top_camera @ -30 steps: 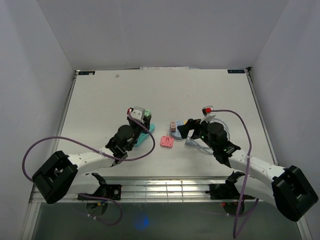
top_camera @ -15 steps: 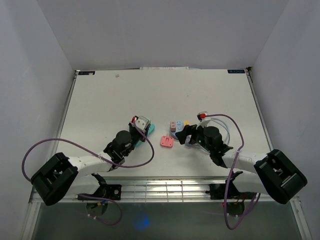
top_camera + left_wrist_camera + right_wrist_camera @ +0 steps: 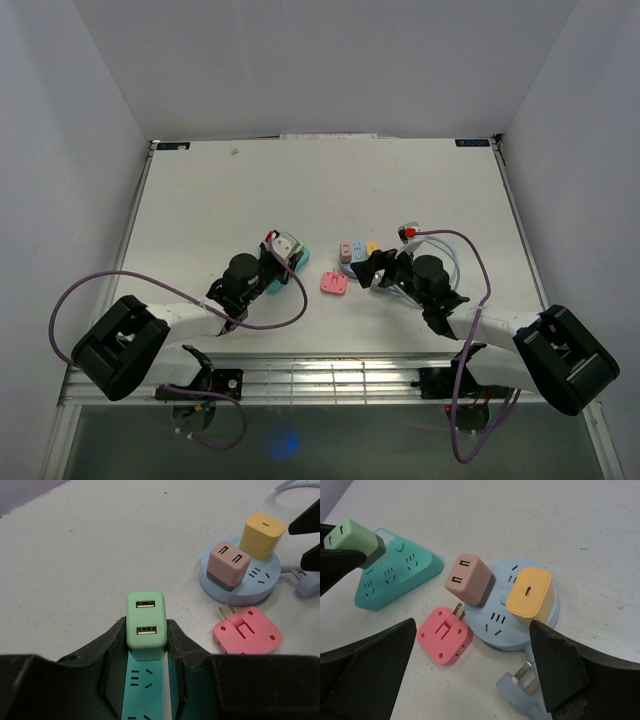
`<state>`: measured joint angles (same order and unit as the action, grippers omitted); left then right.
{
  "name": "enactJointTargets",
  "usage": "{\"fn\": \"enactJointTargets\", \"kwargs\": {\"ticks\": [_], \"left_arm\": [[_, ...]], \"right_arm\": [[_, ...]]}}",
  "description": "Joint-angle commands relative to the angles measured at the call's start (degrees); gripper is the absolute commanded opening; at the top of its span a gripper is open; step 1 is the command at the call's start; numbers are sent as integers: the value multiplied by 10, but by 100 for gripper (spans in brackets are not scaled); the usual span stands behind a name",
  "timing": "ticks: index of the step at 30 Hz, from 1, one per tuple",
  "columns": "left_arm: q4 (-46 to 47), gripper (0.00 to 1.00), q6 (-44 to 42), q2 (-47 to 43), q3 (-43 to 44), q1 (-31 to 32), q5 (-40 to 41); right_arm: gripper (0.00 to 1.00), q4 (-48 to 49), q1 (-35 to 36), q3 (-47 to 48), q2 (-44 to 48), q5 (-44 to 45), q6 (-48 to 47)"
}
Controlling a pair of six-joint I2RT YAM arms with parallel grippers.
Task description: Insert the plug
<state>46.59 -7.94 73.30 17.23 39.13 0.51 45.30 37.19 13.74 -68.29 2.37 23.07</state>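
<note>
— What had changed at the bench (image 3: 200,200)?

— Both arms had come down lower over it. The left jaws, clenched on the green plug (image 3: 145,622), had brought it low over the end of the teal power strip (image 3: 142,690).

— Was it in?

— Not as far as I could tell. It looked lined up but not yet pressed home. The right jaws had spread fully and hung empty over the pink adapter (image 3: 444,641) and the round blue socket base (image 3: 520,640), apart from the strip.

The loose plug (image 3: 444,635) lies before the socket hub (image 3: 507,635), right of the power strip (image 3: 395,577).
</note>
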Motion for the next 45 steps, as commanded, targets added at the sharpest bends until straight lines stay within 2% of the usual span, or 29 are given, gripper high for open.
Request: {"fn": "enactJointTargets", "kwargs": {"ticks": [1, 22, 35, 45], "left_arm": [[4, 0, -2, 12, 17, -14, -46], [50, 0, -1, 91, 36, -51, -74], [75, 0, 8, 79, 29, -64, -92], [65, 0, 11, 108, 42, -68, -90]], "right_arm": [[100, 37, -1, -6, 3, -3, -12], [100, 37, -1, -15, 23, -3, -13], [100, 37, -1, -13, 18, -6, -14], [100, 36, -1, -13, 19, -7, -14]]}}
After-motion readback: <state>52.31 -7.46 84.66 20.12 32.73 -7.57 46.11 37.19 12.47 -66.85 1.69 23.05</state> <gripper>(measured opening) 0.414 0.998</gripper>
